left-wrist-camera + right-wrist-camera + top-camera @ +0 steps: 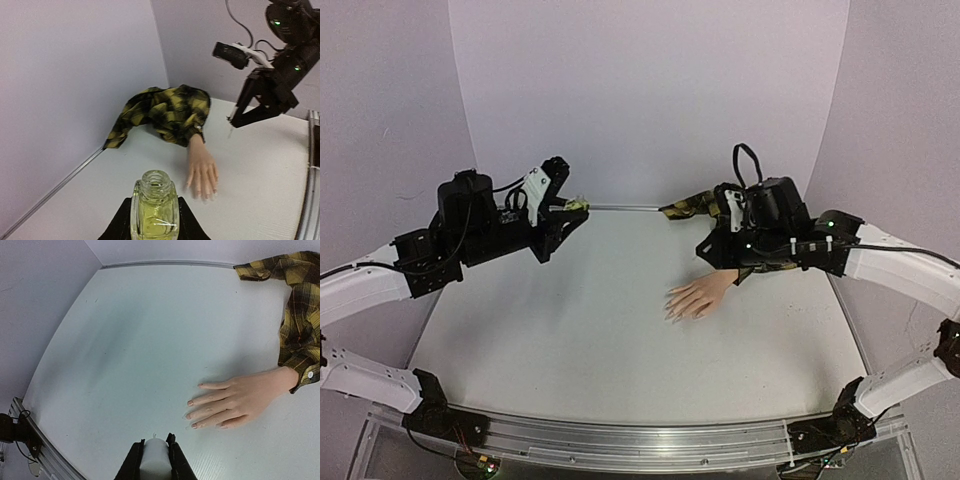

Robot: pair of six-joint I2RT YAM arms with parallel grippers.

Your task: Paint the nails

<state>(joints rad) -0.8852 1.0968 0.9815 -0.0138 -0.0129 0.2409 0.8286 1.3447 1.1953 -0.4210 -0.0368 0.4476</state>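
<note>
Sleeve (170,112): yellow-black plaid. Hand (240,400): skin-tone, nails (190,403) pale pink. Bottle (154,210) in left gripper (152,220): clear, yellowish liquid. Cap (154,457) in right gripper (154,462): white. Table (570,320): white.

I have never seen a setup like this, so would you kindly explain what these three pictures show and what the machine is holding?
These are two robot arms at a white table. One picture looks down from overhead; the other two come from cameras on each wrist. On the table lies a mannequin hand in a yellow-and-black plaid sleeve, its nails facing up. The left gripper has its jaws shut on an open bottle of yellowish liquid. The right gripper holds a white cap, with a thin tip showing, above the fingers.
</note>
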